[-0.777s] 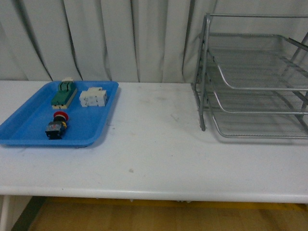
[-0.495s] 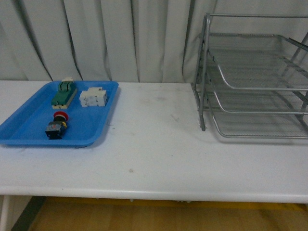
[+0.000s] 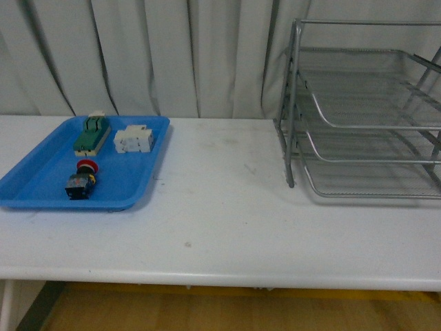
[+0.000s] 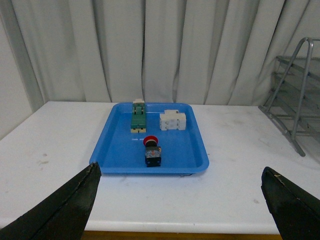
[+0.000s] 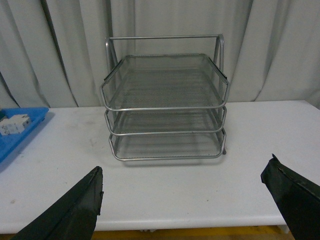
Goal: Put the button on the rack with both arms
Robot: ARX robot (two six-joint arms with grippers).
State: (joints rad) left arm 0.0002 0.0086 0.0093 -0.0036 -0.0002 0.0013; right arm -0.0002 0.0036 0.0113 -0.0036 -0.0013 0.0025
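Note:
The button point(image 3: 82, 178), red cap with a black-blue body, lies in the blue tray point(image 3: 41, 186) at the table's left; it also shows in the left wrist view point(image 4: 152, 150). The silver three-tier wire rack point(image 3: 365, 117) stands at the right and shows whole in the right wrist view point(image 5: 167, 107). My left gripper point(image 4: 182, 200) is open and empty, back at the table's near edge, facing the tray. My right gripper point(image 5: 185, 200) is open and empty, back at the near edge, facing the rack. Neither arm shows in the front view.
In the tray point(image 4: 195, 150) also lie a green-and-cream block point(image 3: 91, 134) and white blocks point(image 3: 134, 138). Grey curtains hang behind the white table point(image 3: 220, 207). The table's front edge runs close under both grippers.

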